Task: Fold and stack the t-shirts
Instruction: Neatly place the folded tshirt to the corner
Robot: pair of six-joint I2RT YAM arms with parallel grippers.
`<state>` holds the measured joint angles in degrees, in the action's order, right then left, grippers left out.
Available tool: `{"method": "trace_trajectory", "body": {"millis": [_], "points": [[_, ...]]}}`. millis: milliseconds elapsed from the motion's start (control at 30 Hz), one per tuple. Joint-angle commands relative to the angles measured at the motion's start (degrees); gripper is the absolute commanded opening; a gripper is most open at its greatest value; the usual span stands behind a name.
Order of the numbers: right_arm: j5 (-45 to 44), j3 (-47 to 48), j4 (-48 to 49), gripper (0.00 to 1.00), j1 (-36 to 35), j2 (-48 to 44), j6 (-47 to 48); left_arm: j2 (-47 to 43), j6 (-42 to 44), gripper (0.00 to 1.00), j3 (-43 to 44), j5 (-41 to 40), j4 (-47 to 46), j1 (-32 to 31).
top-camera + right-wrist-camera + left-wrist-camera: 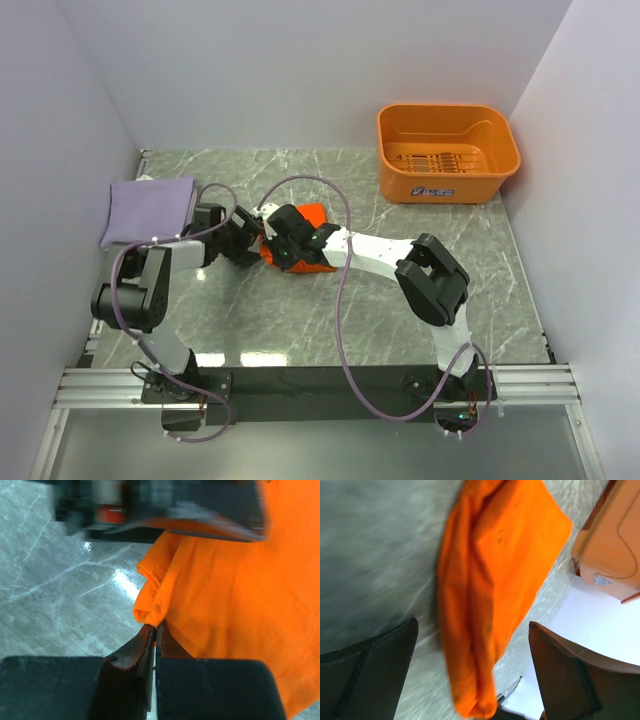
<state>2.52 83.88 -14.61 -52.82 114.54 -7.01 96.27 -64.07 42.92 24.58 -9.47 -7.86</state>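
The left pincer (470, 635) is hovering spread over the orange shirt (495, 555) on the worktop (370, 555); the right pincer (154, 635) is pressing together at its folded edge.

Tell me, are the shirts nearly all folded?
About halfway. The purple shirt lies folded on the left. The right gripper pinches an edge of the orange shirt, with the left gripper open near it. Still left: finishing that fold and stacking the two.
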Motion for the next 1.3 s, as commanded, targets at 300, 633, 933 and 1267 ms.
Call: {"method": "trace_trajectory", "body": {"millis": [300,633,933,1267], "points": [[2.4,-0.6,3.5,0.0,0.4,-4.3,-1.6,9.6,1.5,0.79,5.0,-7.0,0.2,-4.6],[2.1,-0.8,3.0,0.29,0.3,-6.1,-2.2,5.8,15.2,0.01,12.1,-17.2,11.5,-4.6],[-5.0,-7.6,-2.0,0.66,0.4,-17.5,-2.1,3.8,41.9,0.01,29.0,-45.0,31.6,-4.5],[-8.5,-14.4,-10.0,0.7,2.2,-27.7,-2.7,8.4,61.9,0.01,39.4,-63.7,31.4,-1.4]]}}
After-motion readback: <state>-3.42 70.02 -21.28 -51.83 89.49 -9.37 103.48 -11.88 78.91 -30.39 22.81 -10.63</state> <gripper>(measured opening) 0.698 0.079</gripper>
